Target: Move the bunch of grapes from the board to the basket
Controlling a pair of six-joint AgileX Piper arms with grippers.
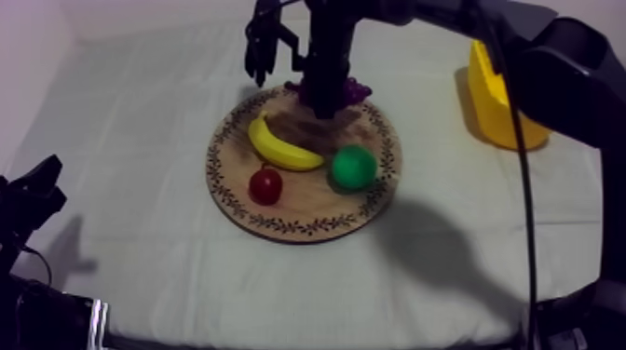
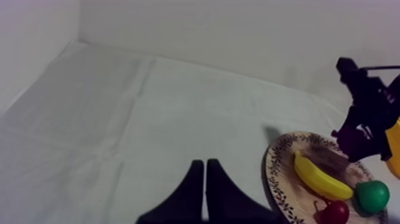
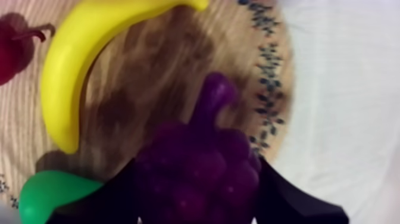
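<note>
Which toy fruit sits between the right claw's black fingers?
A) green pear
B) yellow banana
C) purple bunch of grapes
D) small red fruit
C: the right claw is shut round the purple bunch of grapes just above the round wooden board, with the yellow banana lying apart.

Robot lab, cloth-draped table point(image 1: 140, 186), bare walls point(image 2: 238, 36)

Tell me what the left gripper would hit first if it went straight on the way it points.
Likely nothing soon: the left gripper, shut, points over bare cloth toward the back wall; the board lies off to its side.
</note>
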